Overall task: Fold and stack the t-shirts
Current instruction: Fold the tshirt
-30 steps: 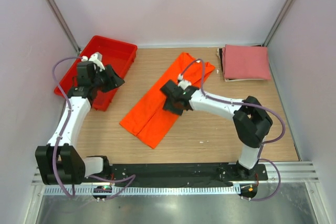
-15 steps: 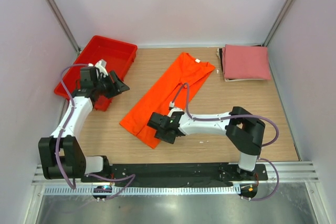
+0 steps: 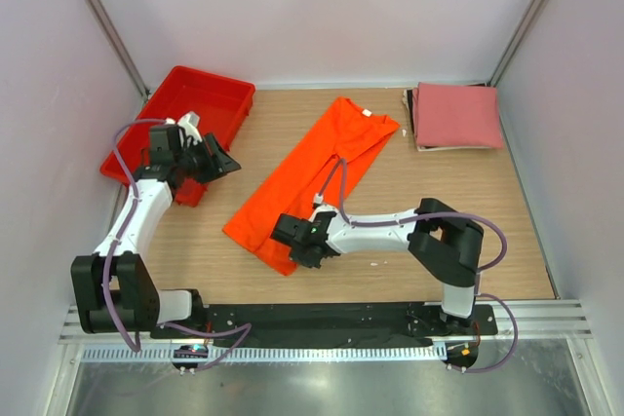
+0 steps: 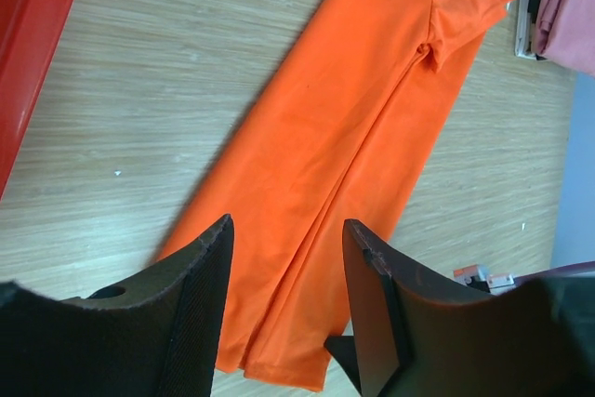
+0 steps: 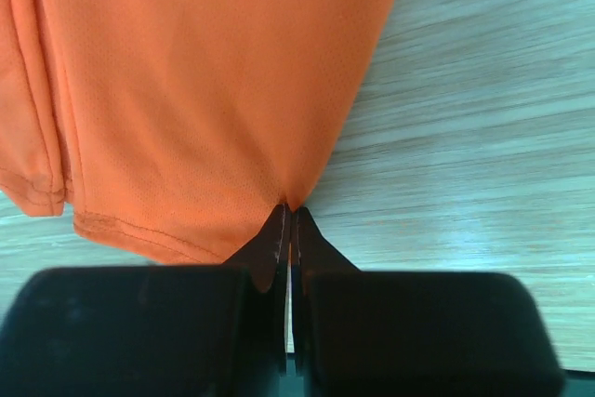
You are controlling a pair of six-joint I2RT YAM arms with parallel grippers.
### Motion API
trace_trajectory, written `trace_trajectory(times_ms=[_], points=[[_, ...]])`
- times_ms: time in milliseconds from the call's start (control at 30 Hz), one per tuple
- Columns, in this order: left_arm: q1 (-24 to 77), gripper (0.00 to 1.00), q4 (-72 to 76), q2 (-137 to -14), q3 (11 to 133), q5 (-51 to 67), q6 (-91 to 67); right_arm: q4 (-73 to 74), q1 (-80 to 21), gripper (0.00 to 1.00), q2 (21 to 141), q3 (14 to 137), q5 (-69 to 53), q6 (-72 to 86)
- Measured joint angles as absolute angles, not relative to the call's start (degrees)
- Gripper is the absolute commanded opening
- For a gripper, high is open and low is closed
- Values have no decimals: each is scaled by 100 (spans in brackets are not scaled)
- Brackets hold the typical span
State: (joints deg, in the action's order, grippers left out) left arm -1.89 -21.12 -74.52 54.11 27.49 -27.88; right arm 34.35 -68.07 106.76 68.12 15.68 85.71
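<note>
Top view, orange shirt (image 3: 302, 177): laid flat in the middle of the table (image 3: 419, 207), folded lengthwise into a long strip. It is set on a slant, collar end at the far right, hem at the near left.
Top view, pink shirt (image 3: 456, 114): seen folded in the far right corner, near the orange shirt's collar end but apart from it.
Top view, tray (image 3: 200, 102): placed in the far left corner, apart from the orange shirt.
Top view, left gripper (image 3: 226, 160): held over the tray's near right edge, pointed right toward the orange shirt and apart from it.
Top view, right gripper (image 3: 283, 241): lowered at the near hem end of the orange shirt; the state of its fingers cannot be told here.
Left wrist, left gripper: the fingers are part open and nothing is held. The orange strip is seen below and between them, with a bit of the pink shirt at the far right.
Right wrist, right gripper: the fingers are pressed together, and the orange shirt's edge, close to the hem, is pinched at their tips. Bare table is seen to the right.
</note>
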Motion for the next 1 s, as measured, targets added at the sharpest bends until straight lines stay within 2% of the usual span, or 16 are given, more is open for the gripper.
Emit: trace_trajectory(times_ms=[167, 333, 433, 567, 667, 733, 900, 1000], points=[[148, 51, -2346, -7452, 5441, 2604, -2657, 3573, -6814, 1, 10311, 6368, 1721, 8565], [1076, 51, -2644, -7402, 5433, 2443, -2510, 4335, -6814, 1, 9048, 5137, 1920, 8532], [1577, 51, -2672, -7085, 5118, 2342, -2536, 4803, -6803, 7, 8184, 4532, 2003, 8420], [2351, 51, -2624, -6523, 4466, 2123, -2808, 5137, -6751, 28, 7118, 3975, 2029, 8221], [3059, 51, -2484, -6156, 3822, 2003, -3214, 5306, -6713, 36, 6490, 3811, 2021, 8055], [3450, 52, -2447, -6045, 3496, 1844, -3470, 5339, -6711, 36, 6134, 3800, 2003, 7966], [4204, 49, -2314, -6064, 3092, 1404, -4003, 5033, -6687, 27, 5752, 3594, 1793, 7819], [4508, 40, -2189, -6119, 3057, 1295, -4204, 4742, -6687, 23, 5951, 3306, 1529, 7752]])
